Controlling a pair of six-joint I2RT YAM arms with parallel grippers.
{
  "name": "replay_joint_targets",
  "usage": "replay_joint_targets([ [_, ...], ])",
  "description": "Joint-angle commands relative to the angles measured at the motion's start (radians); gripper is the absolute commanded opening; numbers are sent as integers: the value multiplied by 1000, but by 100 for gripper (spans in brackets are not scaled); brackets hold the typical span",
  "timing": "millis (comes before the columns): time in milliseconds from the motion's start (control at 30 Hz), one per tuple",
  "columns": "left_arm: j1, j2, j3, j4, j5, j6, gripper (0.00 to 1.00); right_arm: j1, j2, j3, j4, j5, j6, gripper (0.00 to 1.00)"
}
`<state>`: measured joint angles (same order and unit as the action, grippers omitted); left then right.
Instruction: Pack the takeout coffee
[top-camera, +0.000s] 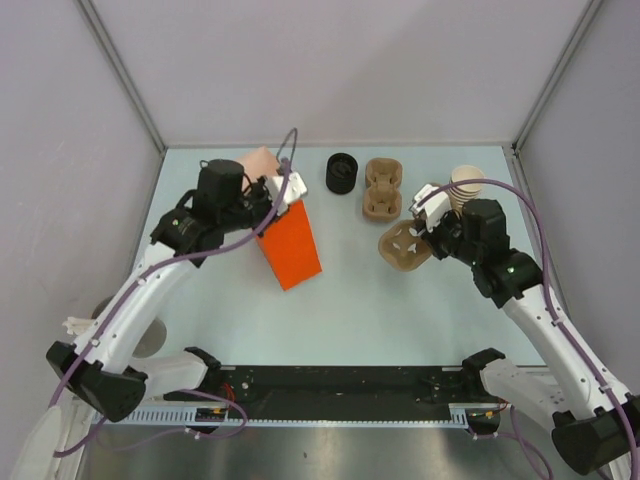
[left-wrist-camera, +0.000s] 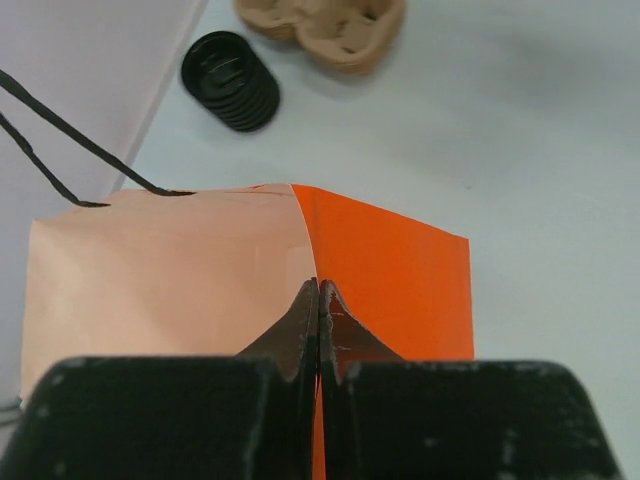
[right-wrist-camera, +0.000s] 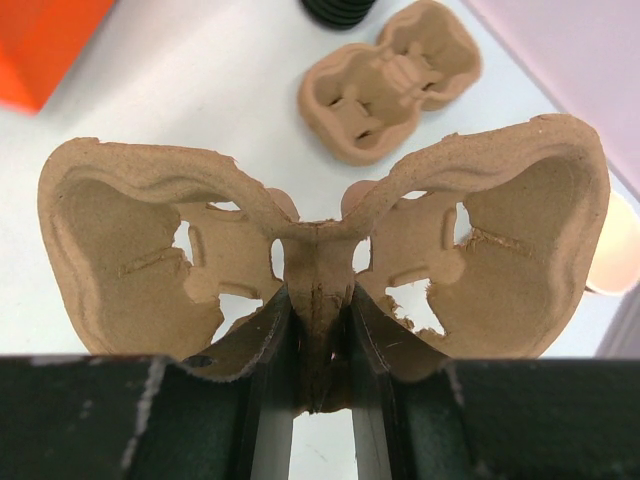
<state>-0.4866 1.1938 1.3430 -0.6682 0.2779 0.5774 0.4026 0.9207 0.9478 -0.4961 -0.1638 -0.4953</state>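
Observation:
No lidded takeout coffee cup shows in any view. An orange paper bag (top-camera: 292, 248) stands at the left with its pale inside showing, and my left gripper (top-camera: 278, 200) is shut on its top edge (left-wrist-camera: 319, 285). My right gripper (top-camera: 428, 234) is shut on the middle ridge of a brown moulded cup carrier (top-camera: 403, 246), lifted and tilted. In the right wrist view the carrier (right-wrist-camera: 120, 250) spreads to both sides of the gripper (right-wrist-camera: 320, 300). A tan paper cup stack (top-camera: 466, 183) stands just behind the right gripper.
A second brown carrier (top-camera: 382, 188) lies at the back centre, with a stack of black lids (top-camera: 342, 172) to its left. The bag's black cord handle sticks up at its back. Grey walls close in the table on three sides.

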Motion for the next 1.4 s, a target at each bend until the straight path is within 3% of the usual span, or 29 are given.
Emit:
replay_joint_targets([
  [0, -113, -97, -64, -62, 18, 79, 0, -33, -39, 5, 70, 27, 40, 28],
  [300, -150, -191, -137, -172, 178, 183, 0, -76, -33, 5, 79, 23, 55, 28],
  [433, -152, -217, -148, -154, 158, 193, 13, -85, -33, 5, 80, 14, 60, 28],
  [500, -152, -223, -143, -137, 118, 182, 37, -90, -31, 5, 80, 12, 60, 28],
  [533, -152, -224, -142, -119, 104, 168, 54, -93, -29, 5, 79, 12, 61, 28],
  [600, -152, -230, -131, -97, 64, 153, 62, -100, -28, 5, 77, 6, 63, 28],
  [733, -152, -241, -105, -45, 1, 90, 90, -110, -29, 5, 70, -8, 64, 28],
  [900, -92, -257, -10, 59, -181, -10, 98, -114, -28, 3, 62, -20, 64, 28],
  [1033, 25, -273, 71, 113, -197, -141, 99, -113, -17, 3, 57, -29, 60, 28],
  [1367, 174, -194, 130, 59, -335, -272, 100, -94, -8, -3, 54, -28, 51, 27],
])
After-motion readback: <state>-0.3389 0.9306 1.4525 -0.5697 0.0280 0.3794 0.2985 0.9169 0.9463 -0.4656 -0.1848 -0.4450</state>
